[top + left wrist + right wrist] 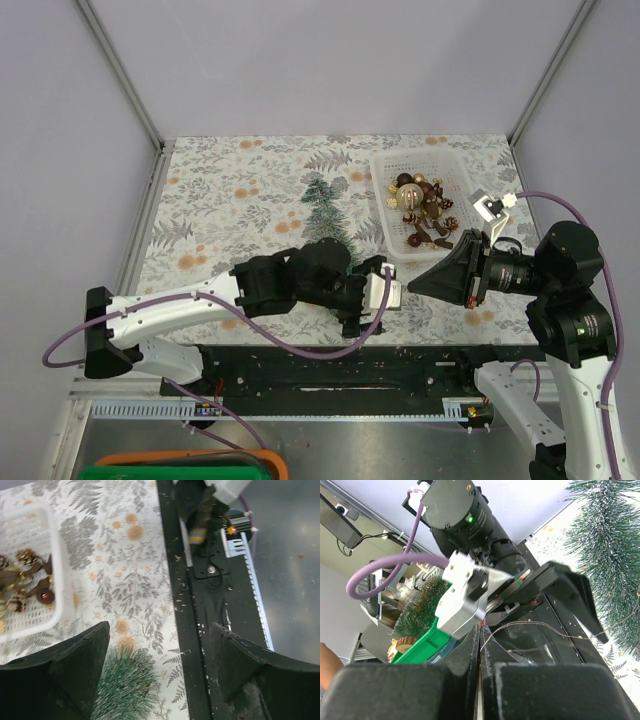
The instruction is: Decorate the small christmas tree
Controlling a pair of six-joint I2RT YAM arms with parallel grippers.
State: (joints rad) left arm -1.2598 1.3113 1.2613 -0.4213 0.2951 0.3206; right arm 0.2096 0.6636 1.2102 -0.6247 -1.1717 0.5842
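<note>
A: How is the left gripper [159,630] set?

B: Spread wide, with nothing clamped. In its wrist view the frosted bristles of the small christmas tree [322,205] sit low between the two fingers, back toward the palm and closer to the finger on the basket side. I cannot tell whether that finger touches them.

A: And from above?

B: The tree's tip points away from the arm bases. Its lower part is hidden under the left wrist, so from the gripper it reaches back along the wrist and out to the far side.

A: The right gripper [480,645]?

B: Its fingers are pressed together, and a thin wire [535,629] comes out of the seam at their tips, so it looks pinched there. The wire runs forward, past the left gripper and toward the tree.

A: Where is the tree from the right gripper?

B: Ahead of it and off to one side, beyond the left gripper. The two grippers are tip to tip seen from above, but the right one is higher and they do not touch.

A: Anything else nearby?

B: A white basket [56,575] with brown and gold ornaments [420,200] in it, out beyond the left gripper's one finger and apart from it.
</note>
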